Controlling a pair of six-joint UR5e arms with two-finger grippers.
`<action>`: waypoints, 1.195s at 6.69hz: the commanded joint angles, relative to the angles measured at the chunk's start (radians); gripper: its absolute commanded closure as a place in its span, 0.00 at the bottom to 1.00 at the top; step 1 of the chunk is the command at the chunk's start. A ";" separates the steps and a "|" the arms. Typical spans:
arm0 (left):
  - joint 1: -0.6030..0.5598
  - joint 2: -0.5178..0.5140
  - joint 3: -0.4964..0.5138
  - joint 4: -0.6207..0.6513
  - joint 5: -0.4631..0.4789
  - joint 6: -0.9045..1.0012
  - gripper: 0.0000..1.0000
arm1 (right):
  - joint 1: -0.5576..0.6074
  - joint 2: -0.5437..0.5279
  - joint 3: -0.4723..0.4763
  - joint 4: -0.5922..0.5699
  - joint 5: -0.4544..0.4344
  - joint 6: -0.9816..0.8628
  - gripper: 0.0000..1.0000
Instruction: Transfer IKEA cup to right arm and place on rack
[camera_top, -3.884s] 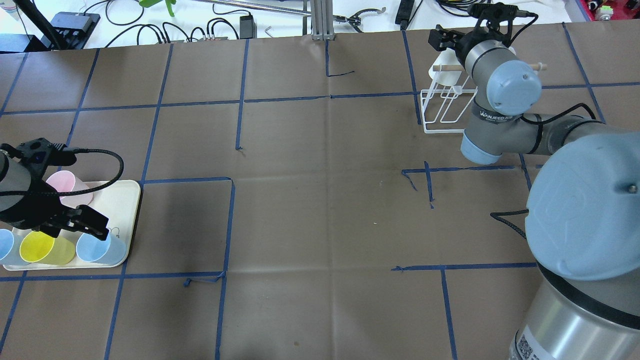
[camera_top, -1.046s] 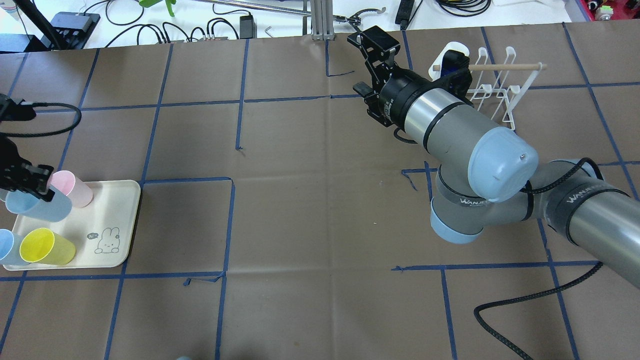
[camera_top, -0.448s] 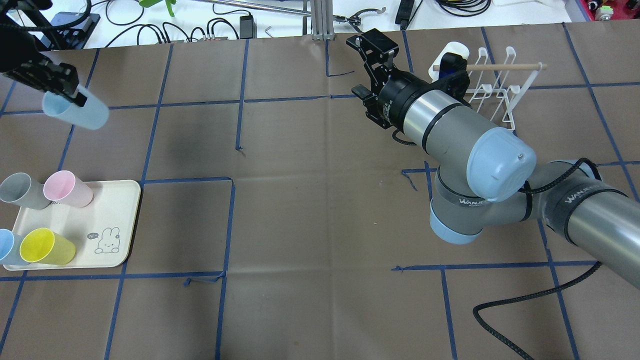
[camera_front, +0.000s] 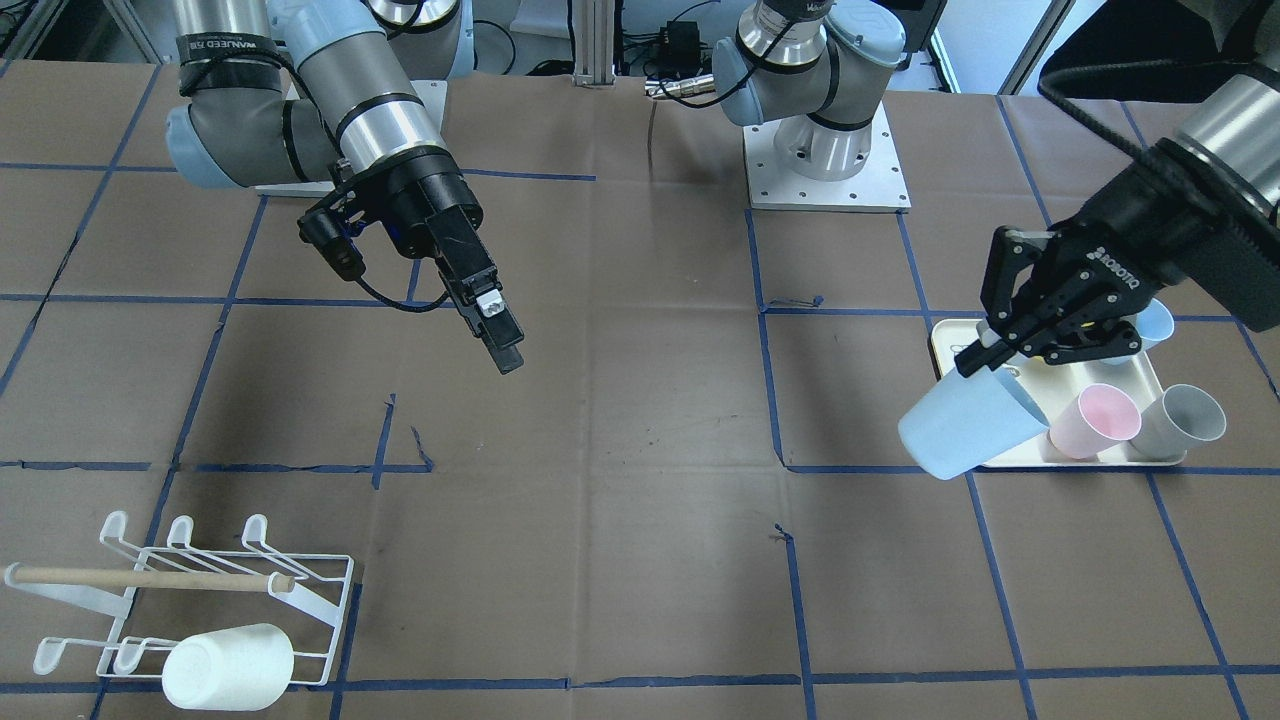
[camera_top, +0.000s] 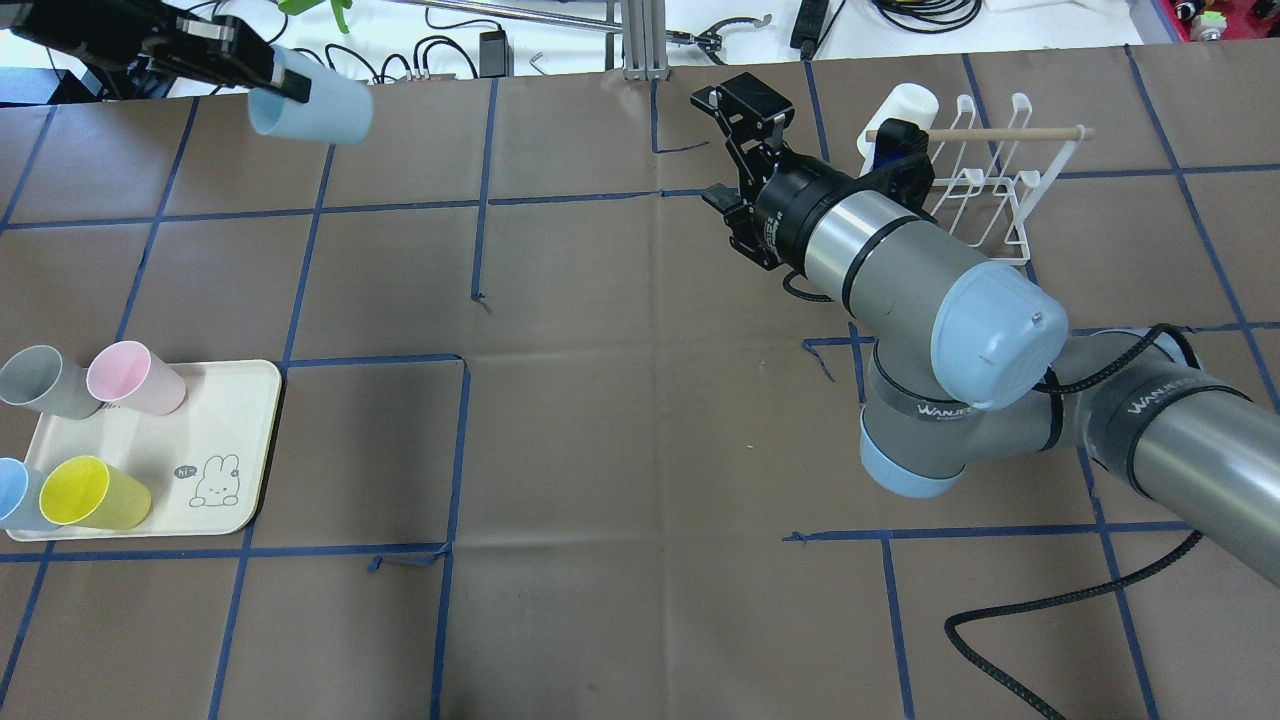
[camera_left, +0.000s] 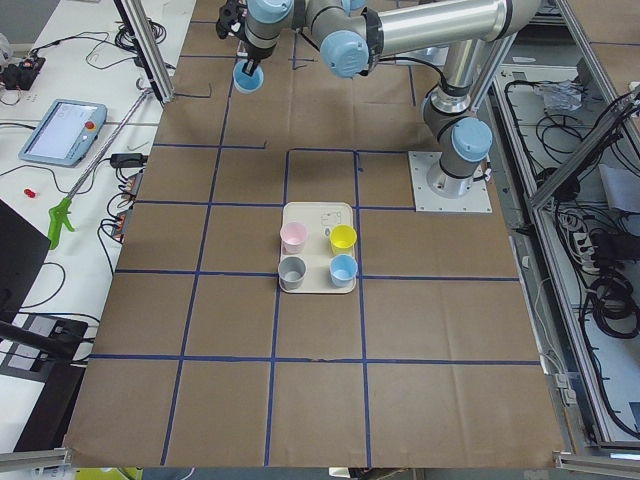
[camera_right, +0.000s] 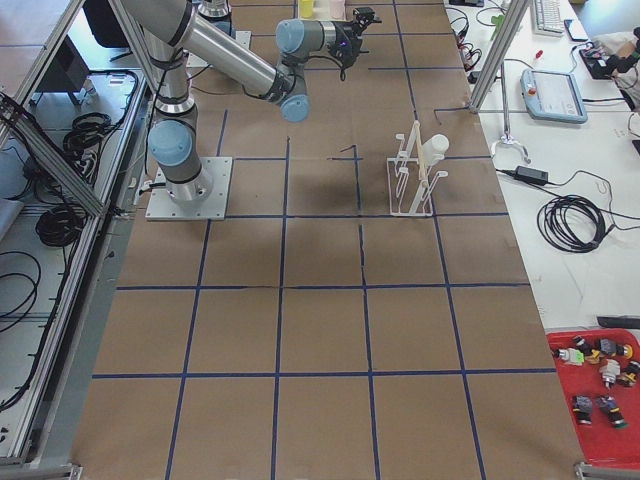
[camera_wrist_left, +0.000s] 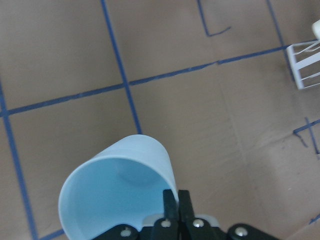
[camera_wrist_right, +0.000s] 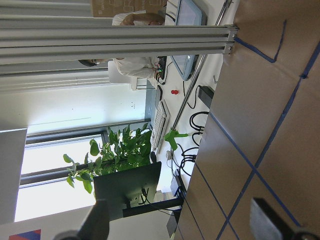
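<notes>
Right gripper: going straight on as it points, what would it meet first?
The way looks free: the right gripper, open, points over the table toward the far edge near the aluminium post. The blue cup in the left gripper is off that line. Tilt is unclear.

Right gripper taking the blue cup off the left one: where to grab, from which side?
Probably the outer wall near the closed base, approached from the base end. The left gripper pinches the blue cup at its rim, so that end is taken; the cup hangs tilted with the base end free.
</notes>
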 joint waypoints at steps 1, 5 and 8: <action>-0.069 0.042 -0.070 0.117 -0.178 0.006 1.00 | 0.012 -0.013 0.039 -0.001 0.004 0.030 0.00; -0.105 0.051 -0.440 0.748 -0.373 0.012 1.00 | 0.012 -0.025 0.047 0.006 0.002 0.098 0.00; -0.152 0.076 -0.653 1.068 -0.376 -0.030 0.98 | 0.035 -0.019 0.008 0.006 -0.004 0.133 0.00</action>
